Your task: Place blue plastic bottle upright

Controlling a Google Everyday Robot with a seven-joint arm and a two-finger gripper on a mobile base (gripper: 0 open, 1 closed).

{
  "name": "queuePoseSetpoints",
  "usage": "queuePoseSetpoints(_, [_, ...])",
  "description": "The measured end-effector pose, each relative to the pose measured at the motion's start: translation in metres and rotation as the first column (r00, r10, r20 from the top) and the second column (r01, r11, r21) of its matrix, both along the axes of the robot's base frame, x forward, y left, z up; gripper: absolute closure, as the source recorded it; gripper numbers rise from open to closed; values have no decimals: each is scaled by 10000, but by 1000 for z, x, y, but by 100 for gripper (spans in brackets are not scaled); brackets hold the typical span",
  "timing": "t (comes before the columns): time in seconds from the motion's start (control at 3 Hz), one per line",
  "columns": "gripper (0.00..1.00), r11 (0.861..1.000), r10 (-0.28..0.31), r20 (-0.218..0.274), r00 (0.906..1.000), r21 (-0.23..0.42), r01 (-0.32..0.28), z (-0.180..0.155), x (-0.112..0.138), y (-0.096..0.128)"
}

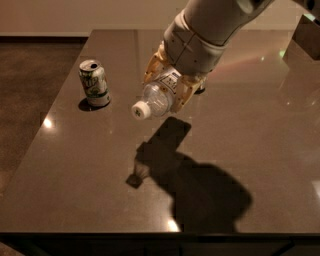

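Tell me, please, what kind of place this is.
Probably an indoor office or lab room: a dark polished table with a soda can on it, a plain wall behind. The gripper hangs above the table, holding a tilted bottle.

One blue plastic bottle (154,101), one soda can (94,83), one table (75,170), one tool (170,83) above the table

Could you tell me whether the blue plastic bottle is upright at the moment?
Tipped: the claw grips the blue plastic bottle above the table, cap pointing down-left.
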State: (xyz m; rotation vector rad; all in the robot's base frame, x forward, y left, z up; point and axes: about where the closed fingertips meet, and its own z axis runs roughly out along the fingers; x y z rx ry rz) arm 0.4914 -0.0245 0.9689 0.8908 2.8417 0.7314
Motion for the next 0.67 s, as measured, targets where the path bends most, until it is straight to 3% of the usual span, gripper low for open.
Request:
queuePoseSetpoints(0.33, [100,9959,-893,-120,9959,104,894,3,5,9])
queuePoseSetpoints(0.67, [100,9945,-1038,-183,9944,140,1040,3,4,9])
